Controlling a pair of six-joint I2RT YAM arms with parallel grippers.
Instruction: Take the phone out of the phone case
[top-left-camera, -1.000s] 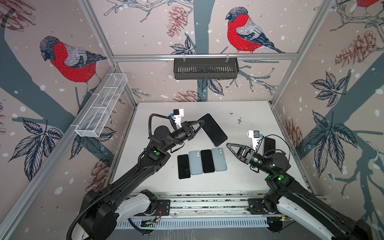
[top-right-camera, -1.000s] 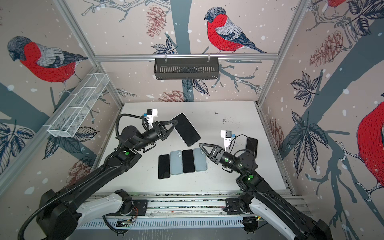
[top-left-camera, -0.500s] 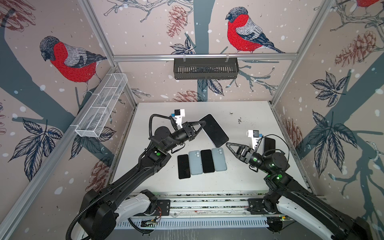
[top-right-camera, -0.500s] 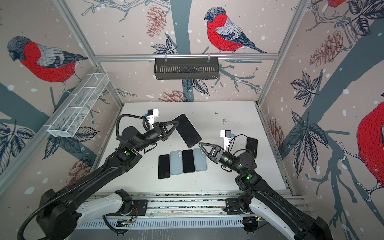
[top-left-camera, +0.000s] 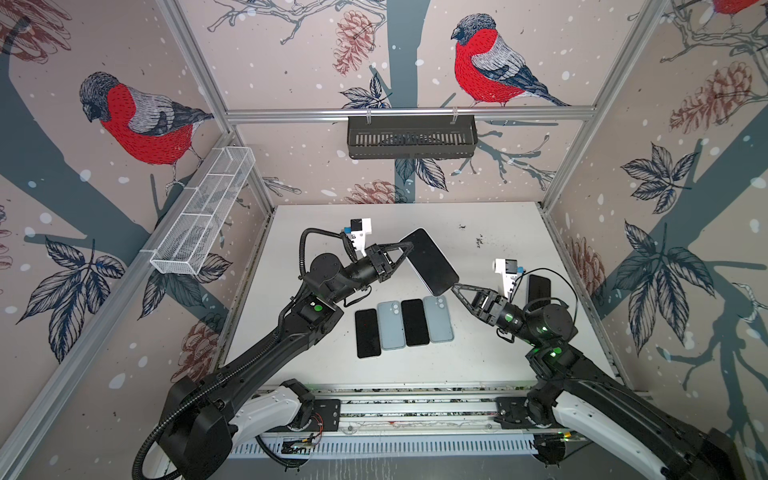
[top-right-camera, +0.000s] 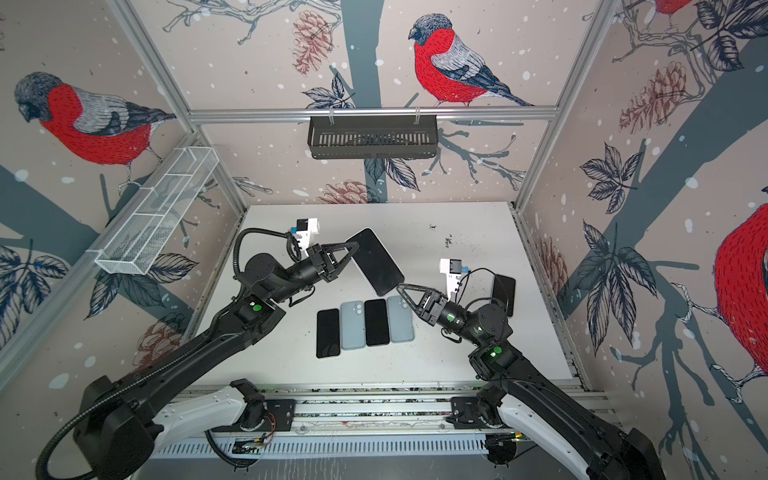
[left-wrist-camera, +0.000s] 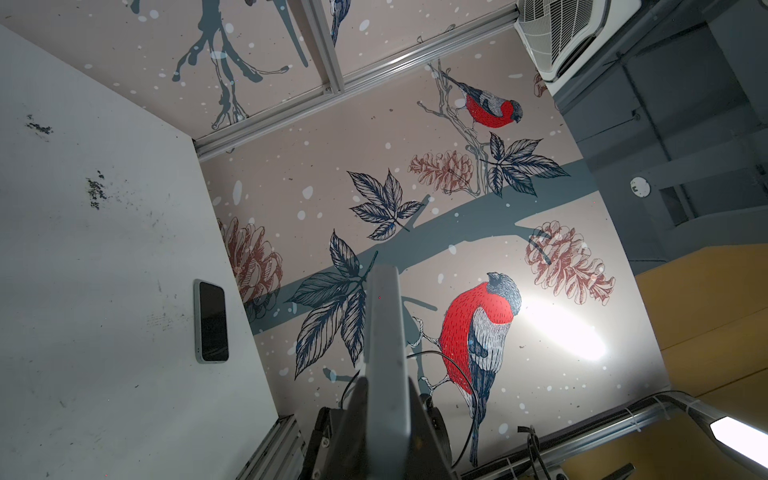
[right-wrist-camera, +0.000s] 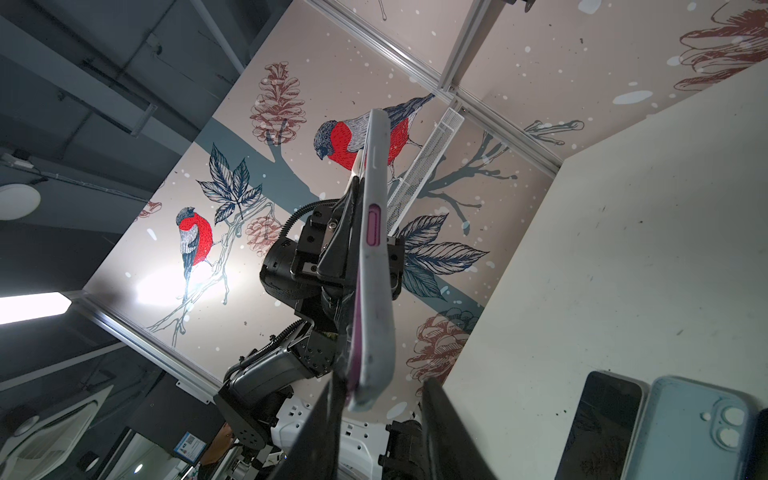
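between the left jaws, clamped tight: cased phone, up off the counter, tilted, screen up. its free end sits betw the right jaws, which stand part open round it. one finger is by the pink edge, gap on the other side, so no grip. below both jaws: row of 4 handsets flat. behind right jaws: 1 more dark phone.

No text, label, brand, number or sign can be read anywhere in these views.
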